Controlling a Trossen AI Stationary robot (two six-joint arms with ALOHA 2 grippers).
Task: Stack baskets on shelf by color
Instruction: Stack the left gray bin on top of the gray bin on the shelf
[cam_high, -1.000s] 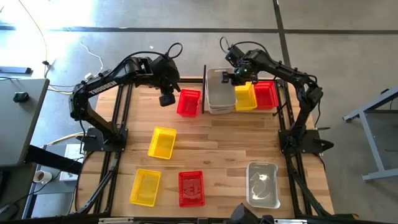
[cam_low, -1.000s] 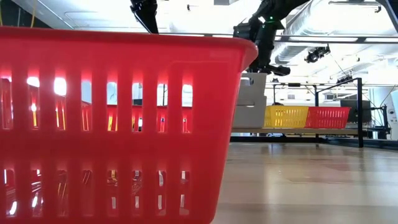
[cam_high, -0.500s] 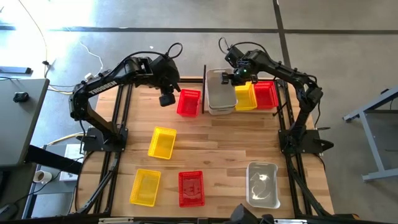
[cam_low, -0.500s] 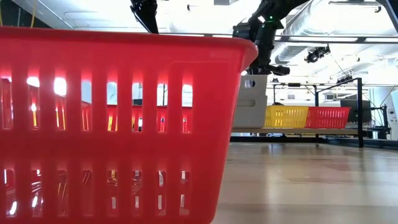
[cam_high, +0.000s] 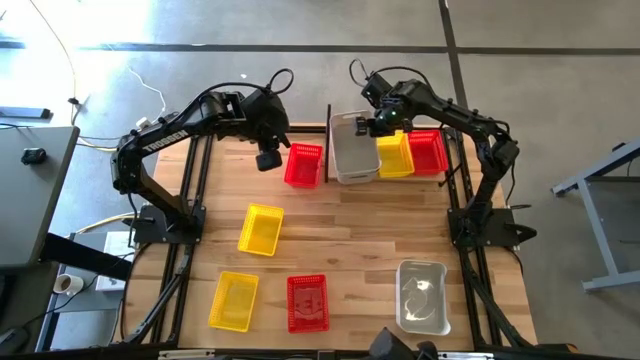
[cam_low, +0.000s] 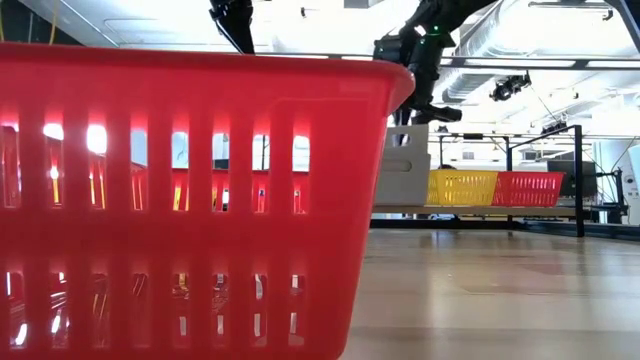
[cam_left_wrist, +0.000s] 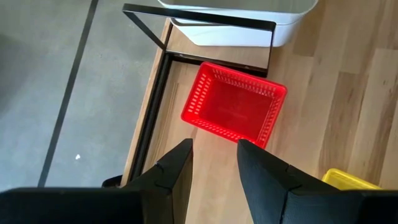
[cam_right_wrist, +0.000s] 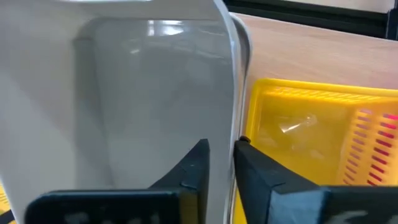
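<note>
On the shelf at the table's far edge stand a stack of clear baskets, a yellow basket and a red basket, side by side. My right gripper points down at the clear stack's right-hand wall, one finger on each side of the wall, with a narrow gap between them. My left gripper hangs open above the table, just left of a red basket that rests on the wood outside the shelf's end rod. My right gripper has its fingers either side of the top clear basket's right-hand wall, coming from above; I cannot tell whether they touch it. The basket sits nested in the stack on the shelf.
Loose on the near half of the table are two yellow baskets, a red one that fills the low view's foreground, and a clear one. Bare wood lies between them and the shelf.
The top clear basket has sunk into the one below it; its rim is lower in the low view, and the stack looks squarer from above. My right gripper has stayed over the basket's right-hand wall.
</note>
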